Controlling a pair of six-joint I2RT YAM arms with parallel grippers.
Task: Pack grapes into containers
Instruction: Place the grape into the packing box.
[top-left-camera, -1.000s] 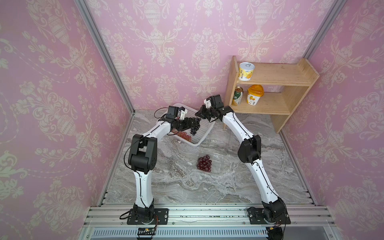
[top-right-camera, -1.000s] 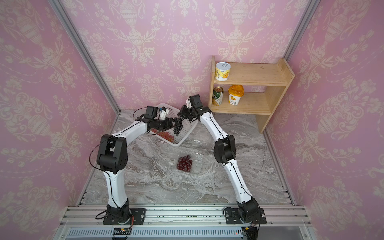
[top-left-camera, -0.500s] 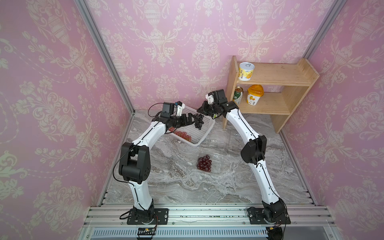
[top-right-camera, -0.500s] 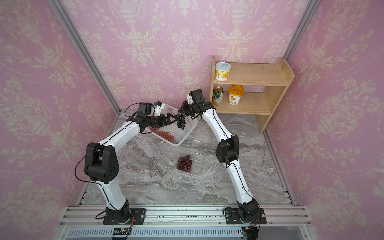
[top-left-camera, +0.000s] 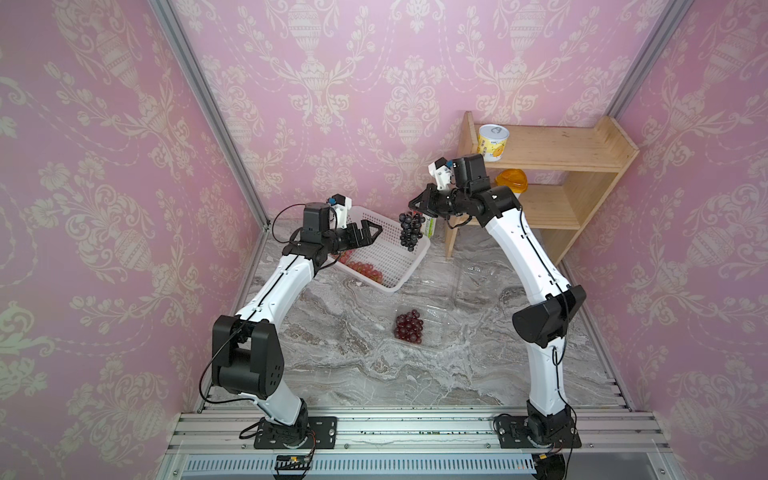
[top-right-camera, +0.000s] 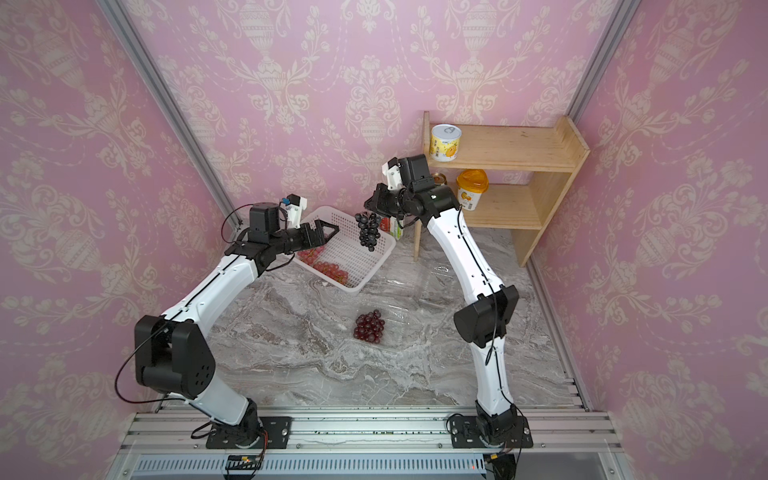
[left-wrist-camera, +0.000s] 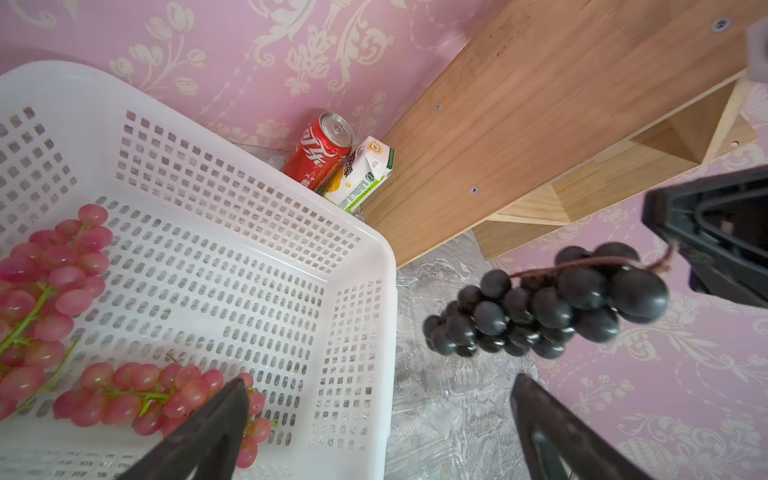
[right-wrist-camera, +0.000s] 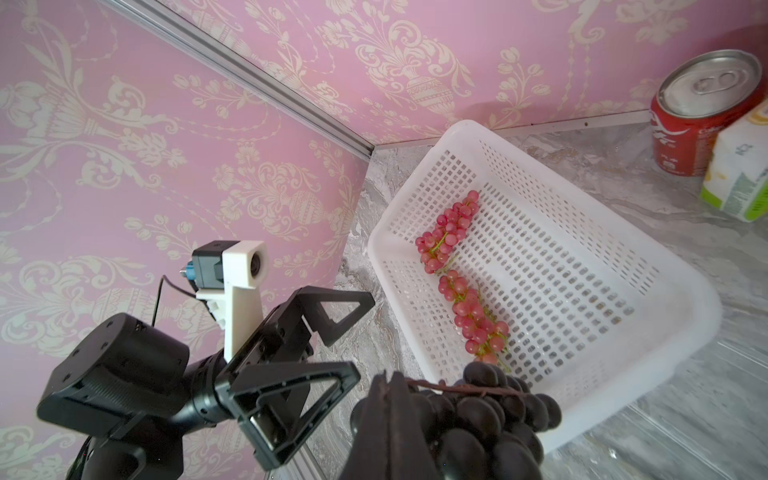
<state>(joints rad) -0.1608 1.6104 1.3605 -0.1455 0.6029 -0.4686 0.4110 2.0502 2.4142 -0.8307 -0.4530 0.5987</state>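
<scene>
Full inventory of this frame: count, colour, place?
table: one, grey marble, below
basket: one, white, far side of table
shelf: one, pale wood, far right corner
clear containers: at least two, transparent, mid-table
black grapes: one bunch, near-black, hanging from right claw beside basket
pink grapes: two bunches, pink, in basket
red grapes: one bunch, dark red, in a clear container
tin: one, yellow, top shelf
tub: one, yellow, lower shelf
cola can: one, red, between basket and shelf
juice carton: one, white-green, beside it
left claw: one, black, open by basket
right claw: one, black, gripping grape stem
</scene>
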